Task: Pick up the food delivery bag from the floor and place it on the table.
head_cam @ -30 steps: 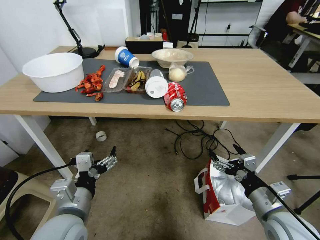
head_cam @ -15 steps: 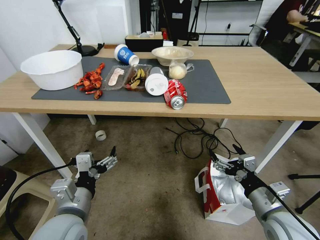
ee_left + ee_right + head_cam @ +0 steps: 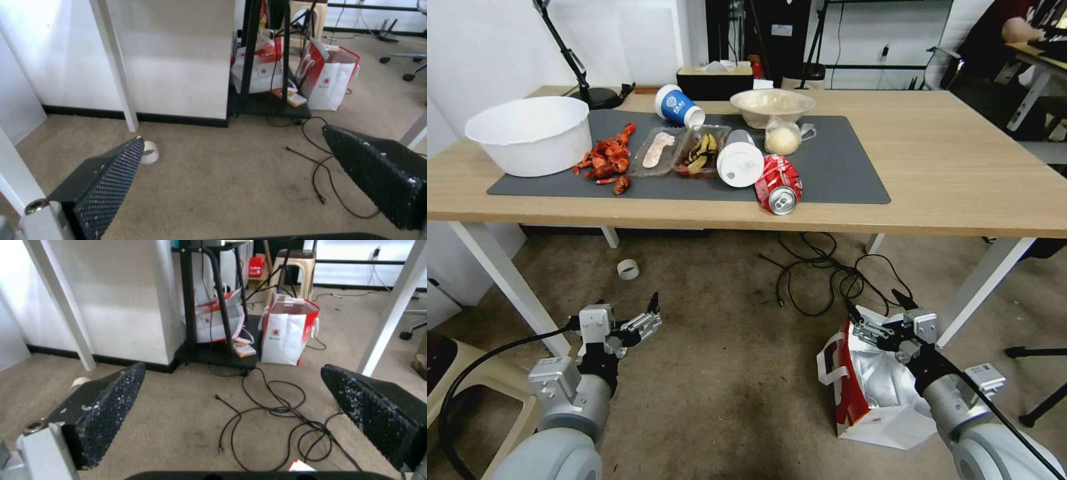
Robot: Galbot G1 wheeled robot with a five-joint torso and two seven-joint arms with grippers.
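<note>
I am holding both arms low over the floor [image 3: 727, 373], and they are sitting just where they were a second ago; what is shifting is my head view, in which the surface [image 3: 960, 167] is sliding slightly upward, so it is my camera tilting, not the things moving. My right gripper [image 3: 875, 319] is hovering at the open mouth of the food delivery bag [image 3: 880, 393], its jaws wide apart and closed on nothing. The bag is standing on the floor beside my right arm, near the surface's white leg, foil lining showing. My left gripper [image 3: 652, 315] is idling over bare carpet, also spread apart. Farther off, black cables [image 3: 827, 277] are lying under the surface. I judge the grasp is not yet made, so the lift is still ahead.
</note>
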